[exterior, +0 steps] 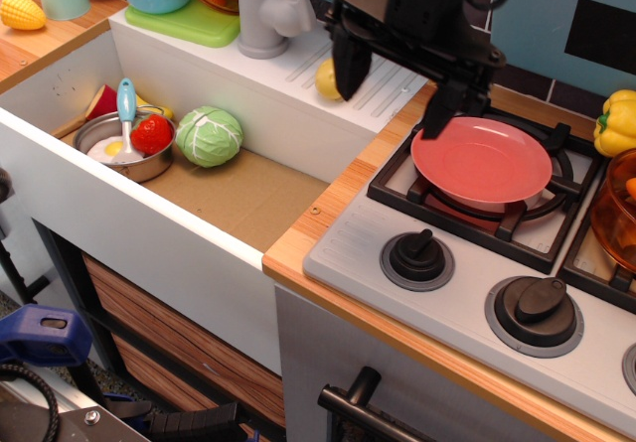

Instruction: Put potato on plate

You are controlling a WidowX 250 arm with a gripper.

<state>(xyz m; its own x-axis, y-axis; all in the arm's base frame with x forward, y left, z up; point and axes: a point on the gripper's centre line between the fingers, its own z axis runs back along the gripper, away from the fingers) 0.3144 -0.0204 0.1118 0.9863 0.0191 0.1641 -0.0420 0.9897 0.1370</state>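
Observation:
The potato (324,79) is a small yellowish oval lying on the white ribbed drainboard (388,89) beside the sink. My gripper (390,112) is open and wide, hanging over the drainboard's right end. Its left finger (349,65) stands just right of the potato and hides part of it. Its right finger (444,104) reaches down to the far left rim of the plate. The pinkish-red plate (482,159) lies flat and empty on the front left stove burner. Nothing is held.
A grey faucet (263,15) stands left of the potato. The sink (238,189) holds a green cabbage (210,135) and a pot with toys (129,144). A yellow bell pepper (617,120) and an orange bowl (618,209) are at the right. Stove knobs (417,258) line the front.

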